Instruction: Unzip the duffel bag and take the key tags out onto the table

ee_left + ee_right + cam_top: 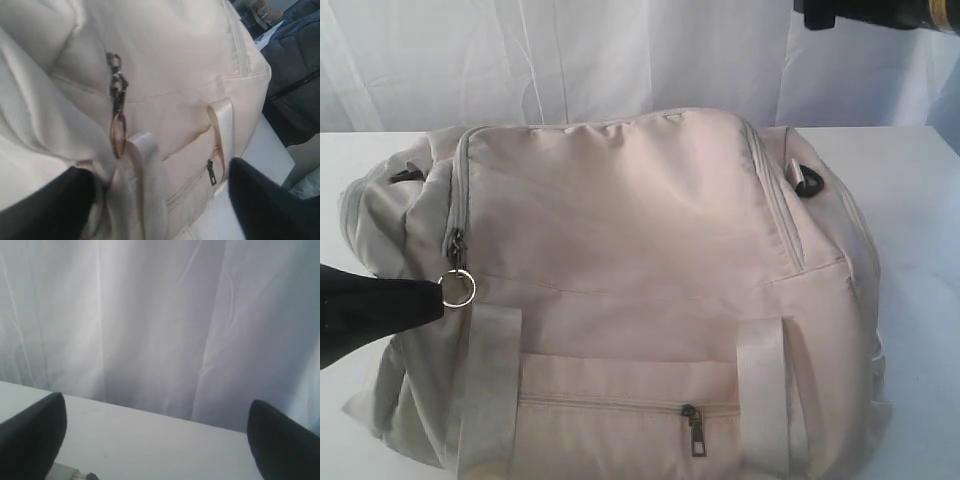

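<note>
No writing or brand shows on the duffel bag (620,250).

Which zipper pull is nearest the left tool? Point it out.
The main zipper pull with the metal ring, on the bag's left side. The left tool sits right beside its ring; the pocket pull lies farther off, low on the front.

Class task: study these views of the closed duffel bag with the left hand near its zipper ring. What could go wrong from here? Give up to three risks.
1. The left hand stands open with the zipper ring hanging free beyond its fingertips; closing now might catch the white strap or loose fabric instead.
2. The right hand faces the curtain, away from the duffel bag, so pulling the zipper could drag the unbraced bag across the table.
</note>
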`<state>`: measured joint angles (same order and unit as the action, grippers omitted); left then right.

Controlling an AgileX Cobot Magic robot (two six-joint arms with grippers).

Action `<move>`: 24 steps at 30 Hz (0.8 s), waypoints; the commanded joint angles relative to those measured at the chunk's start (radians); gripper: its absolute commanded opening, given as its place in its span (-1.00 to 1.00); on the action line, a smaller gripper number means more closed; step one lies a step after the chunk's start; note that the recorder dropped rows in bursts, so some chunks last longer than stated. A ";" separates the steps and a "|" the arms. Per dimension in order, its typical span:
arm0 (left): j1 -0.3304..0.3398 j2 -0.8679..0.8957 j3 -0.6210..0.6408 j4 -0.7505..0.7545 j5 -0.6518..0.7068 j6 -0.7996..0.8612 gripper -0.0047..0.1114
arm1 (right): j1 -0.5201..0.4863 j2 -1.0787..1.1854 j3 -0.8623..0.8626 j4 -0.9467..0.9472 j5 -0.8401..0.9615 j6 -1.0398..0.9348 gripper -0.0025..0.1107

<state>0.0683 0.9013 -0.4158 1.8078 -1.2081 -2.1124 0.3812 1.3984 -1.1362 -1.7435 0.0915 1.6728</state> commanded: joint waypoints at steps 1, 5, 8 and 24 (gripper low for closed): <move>0.000 -0.016 -0.014 -0.063 -0.013 0.000 0.68 | -0.004 -0.103 -0.003 -0.001 -0.126 0.007 0.57; 0.000 -0.016 -0.032 -0.063 -0.013 0.000 0.67 | -0.004 -0.211 0.001 -0.001 -0.357 0.007 0.55; 0.000 -0.016 -0.117 -0.063 -0.013 0.000 0.59 | -0.004 -0.286 0.010 -0.001 -0.497 0.007 0.55; 0.000 -0.016 -0.104 -0.063 0.270 0.260 -0.18 | 0.130 -0.213 0.232 -0.001 -0.970 0.049 0.14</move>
<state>0.0683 0.8967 -0.5626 1.7476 -0.9721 -1.9052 0.4814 1.1543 -0.9454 -1.7472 -0.8499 1.7475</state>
